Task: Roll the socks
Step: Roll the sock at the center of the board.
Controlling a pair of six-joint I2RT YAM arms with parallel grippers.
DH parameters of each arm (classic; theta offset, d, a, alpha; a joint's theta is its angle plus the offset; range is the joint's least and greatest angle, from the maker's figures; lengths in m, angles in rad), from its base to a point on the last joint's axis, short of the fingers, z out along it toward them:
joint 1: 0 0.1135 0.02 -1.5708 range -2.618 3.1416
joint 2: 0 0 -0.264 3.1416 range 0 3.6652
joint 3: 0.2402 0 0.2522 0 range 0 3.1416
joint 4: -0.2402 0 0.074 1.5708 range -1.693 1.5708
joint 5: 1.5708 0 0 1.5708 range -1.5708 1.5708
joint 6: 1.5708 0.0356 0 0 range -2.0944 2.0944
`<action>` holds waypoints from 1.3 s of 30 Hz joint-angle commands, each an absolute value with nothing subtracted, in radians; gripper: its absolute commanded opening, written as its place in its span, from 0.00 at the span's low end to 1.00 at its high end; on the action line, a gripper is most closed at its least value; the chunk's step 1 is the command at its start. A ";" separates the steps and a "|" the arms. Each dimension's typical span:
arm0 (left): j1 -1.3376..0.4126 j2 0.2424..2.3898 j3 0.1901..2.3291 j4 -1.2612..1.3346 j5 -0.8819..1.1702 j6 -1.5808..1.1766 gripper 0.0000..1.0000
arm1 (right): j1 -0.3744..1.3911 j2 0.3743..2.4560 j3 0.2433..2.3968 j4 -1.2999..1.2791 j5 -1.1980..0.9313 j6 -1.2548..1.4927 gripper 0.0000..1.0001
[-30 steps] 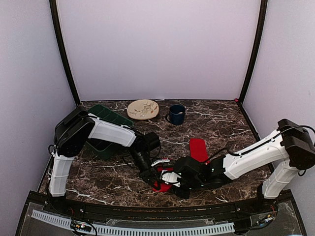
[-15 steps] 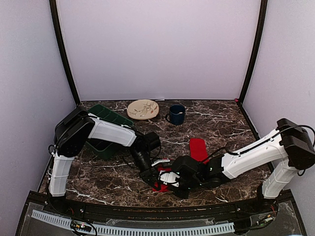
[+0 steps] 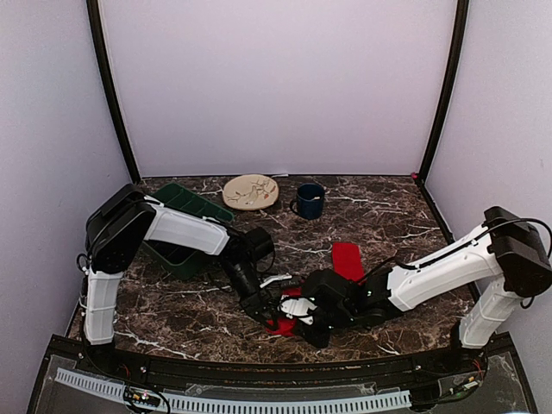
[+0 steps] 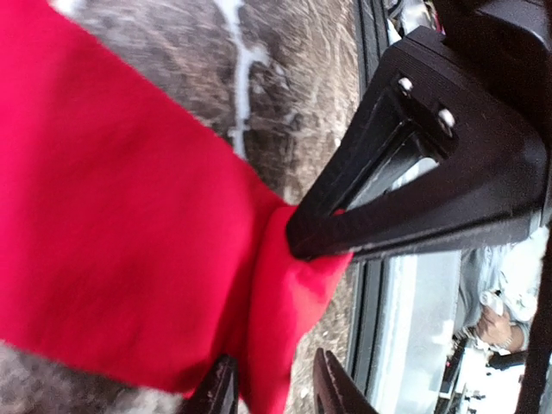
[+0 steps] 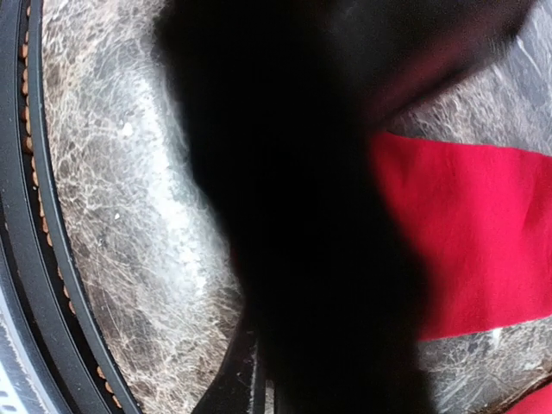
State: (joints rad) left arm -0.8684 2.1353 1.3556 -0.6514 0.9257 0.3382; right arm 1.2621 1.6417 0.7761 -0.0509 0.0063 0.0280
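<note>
At the near edge of the marble table (image 3: 388,216), the right gripper (image 3: 290,312) clamps a red sock (image 4: 129,259); the left gripper (image 4: 274,392) is released, jaws apart around the fabric.

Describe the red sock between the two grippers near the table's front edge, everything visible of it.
The red sock is bright red, soft-looking fabric, plain wherever the close views show it; no patterned band can be made out there. It lies on the dark marble table near the front edge, mostly spread flat, with one end gathered into a wrinkled bunch. The right gripper is shut on that bunch. A fold below it sits between the parted fingers of the left gripper.
</note>
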 commanded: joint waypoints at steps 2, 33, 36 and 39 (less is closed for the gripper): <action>-0.837 2.057 1.301 -0.564 0.851 0.293 0.32 | 1.216 1.645 0.769 -0.042 -0.064 0.110 0.00; -0.818 1.907 1.164 -0.321 0.621 0.217 0.44 | 1.065 1.643 0.714 0.007 -0.394 0.356 0.00; -0.814 1.912 1.159 -0.316 0.578 0.206 0.47 | 1.058 1.633 0.696 0.026 -0.401 0.366 0.00; -0.806 1.919 1.157 -0.318 0.545 0.195 0.49 | 1.052 1.628 0.680 0.044 -0.408 0.374 0.00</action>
State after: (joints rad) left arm -0.8204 1.9526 1.1770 -0.3237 0.6209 0.2176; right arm 1.0653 1.6413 0.7116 0.0116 -0.3855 0.3470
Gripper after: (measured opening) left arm 0.484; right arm 0.026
